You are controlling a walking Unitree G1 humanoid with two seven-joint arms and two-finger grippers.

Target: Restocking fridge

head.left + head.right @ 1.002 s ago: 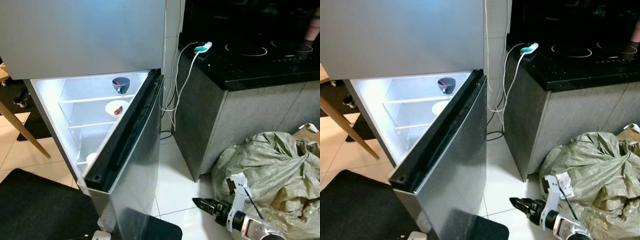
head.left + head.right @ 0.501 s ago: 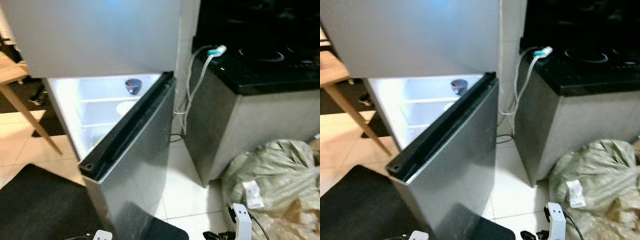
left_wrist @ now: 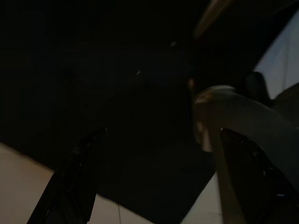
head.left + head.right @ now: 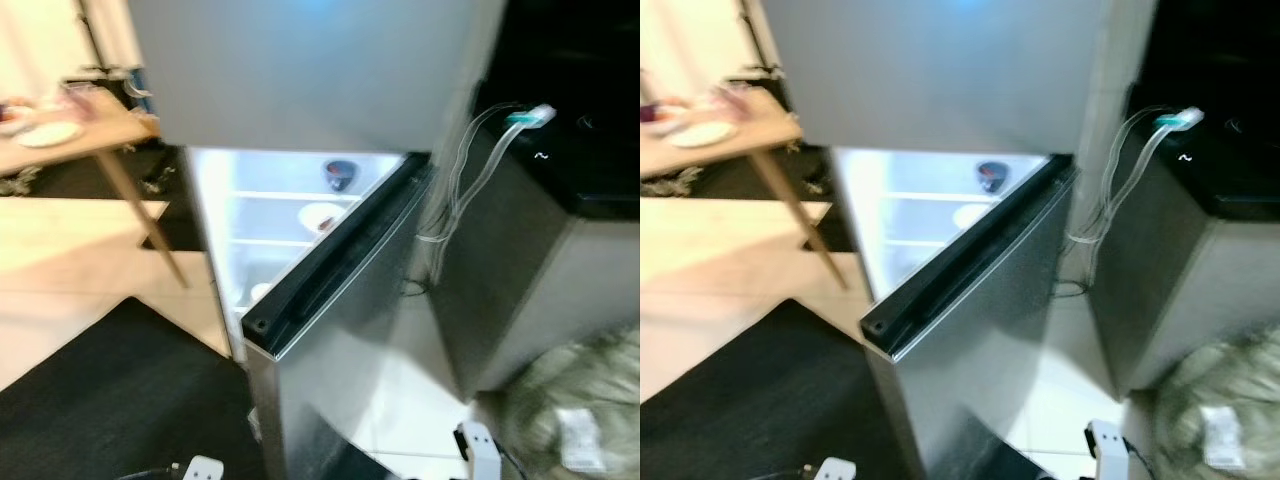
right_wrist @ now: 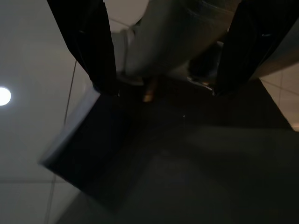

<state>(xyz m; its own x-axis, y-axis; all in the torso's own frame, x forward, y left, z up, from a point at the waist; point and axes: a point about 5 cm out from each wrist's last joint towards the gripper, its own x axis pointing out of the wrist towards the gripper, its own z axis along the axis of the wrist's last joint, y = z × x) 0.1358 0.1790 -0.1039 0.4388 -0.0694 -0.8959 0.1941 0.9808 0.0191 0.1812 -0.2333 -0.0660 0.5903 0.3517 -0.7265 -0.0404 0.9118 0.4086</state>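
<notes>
2 grippers hang low and idle, each with its fingers spread wide and holding nothing: the left gripper (image 3: 154, 177) over the dark mat (image 4: 110, 390), the right gripper (image 5: 163, 51) over it too. Left of the fridge stands a wooden table (image 4: 75, 125); the fridge door (image 4: 350, 300) is half open, lit shelves showing a dark bowl (image 4: 340, 173) above a white bowl (image 4: 320, 215). That door looks heavy, stiff and smooth, best taken by its black top edge.

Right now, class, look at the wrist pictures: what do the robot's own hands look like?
Each hand has two long black fingers. The right hand shows them as dark, tapering bars; the left hand shows the same shapes in deep shade.
</notes>
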